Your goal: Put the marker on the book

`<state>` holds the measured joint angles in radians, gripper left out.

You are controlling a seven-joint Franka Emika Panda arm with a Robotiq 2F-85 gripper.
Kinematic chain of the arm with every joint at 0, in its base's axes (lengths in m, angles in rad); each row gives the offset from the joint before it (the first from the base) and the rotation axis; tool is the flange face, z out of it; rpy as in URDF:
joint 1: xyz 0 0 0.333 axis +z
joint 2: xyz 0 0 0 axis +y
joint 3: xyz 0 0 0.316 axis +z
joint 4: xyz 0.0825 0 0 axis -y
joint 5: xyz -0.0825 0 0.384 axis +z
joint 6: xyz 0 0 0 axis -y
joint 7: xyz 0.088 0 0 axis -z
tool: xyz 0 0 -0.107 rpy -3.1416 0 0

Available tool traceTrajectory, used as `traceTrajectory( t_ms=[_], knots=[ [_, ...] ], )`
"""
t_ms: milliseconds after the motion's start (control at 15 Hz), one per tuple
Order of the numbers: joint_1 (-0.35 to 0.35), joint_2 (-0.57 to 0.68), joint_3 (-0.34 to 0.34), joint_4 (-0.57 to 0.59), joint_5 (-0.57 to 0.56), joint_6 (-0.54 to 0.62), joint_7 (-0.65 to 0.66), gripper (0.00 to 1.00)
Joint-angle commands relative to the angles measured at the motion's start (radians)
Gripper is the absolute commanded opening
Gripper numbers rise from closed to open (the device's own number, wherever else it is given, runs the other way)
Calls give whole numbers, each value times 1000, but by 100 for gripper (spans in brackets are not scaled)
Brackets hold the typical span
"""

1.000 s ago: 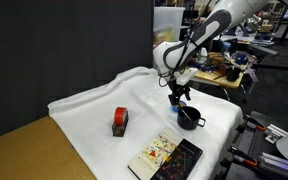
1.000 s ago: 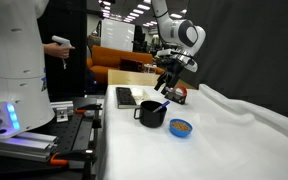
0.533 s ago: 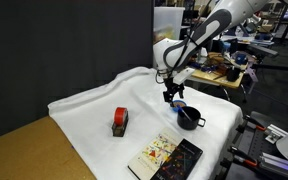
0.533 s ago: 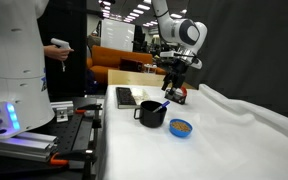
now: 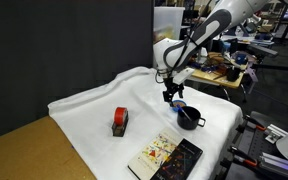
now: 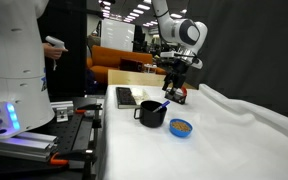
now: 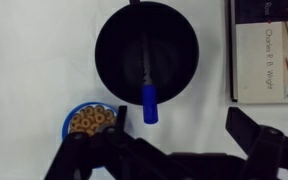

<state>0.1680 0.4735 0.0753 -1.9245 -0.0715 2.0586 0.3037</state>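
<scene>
1. Your gripper [image 5: 171, 96] is open. The jaws are spread wide with nothing between them. In the wrist view its dark fingers [image 7: 269, 145] come in along the bottom edge, well apart from each other.
2. The marker [image 7: 150, 100] is in the mug [image 7: 109, 50], not in your grip. It leans against the wall, and its blue end sticks out over the rim on the side nearest your fingers. In an exterior view you can see that blue end [image 6: 163, 103] poking up out of the mug [image 6: 149, 114].
3. Your gripper hangs above the mug [image 5: 189, 118] and clear of it. It touches neither the mug nor the marker.
4. The book [image 5: 166, 157] lies flat on the cloth [image 5: 84, 105] by the table edge, its cream cover alongside a glossy black part. It is near the mug but apart from it. In the wrist view the cream cover [image 7: 269, 50] fills the upper right corner, just beside the mug.
5. A small blue bowl [image 7: 88, 122] of cereal rings sits just beside the mug, close to the marker's blue end. You can also find the bowl [image 6: 181, 127] in an exterior view.
6. A red-and-black tape dispenser [image 5: 120, 121] sits on the cloth, well apart from the mug and the book.
</scene>
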Motion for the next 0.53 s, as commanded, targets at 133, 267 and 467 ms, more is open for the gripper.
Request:
traceTrajectory(
  t_ms=[133, 267, 467],
  knots=[
    [8, 3, -11, 6, 8, -4, 2, 100],
    [7, 3, -12, 7, 11, -6, 2, 100],
    [7, 4, -15, 9, 9, -7, 7, 100]
  ],
)
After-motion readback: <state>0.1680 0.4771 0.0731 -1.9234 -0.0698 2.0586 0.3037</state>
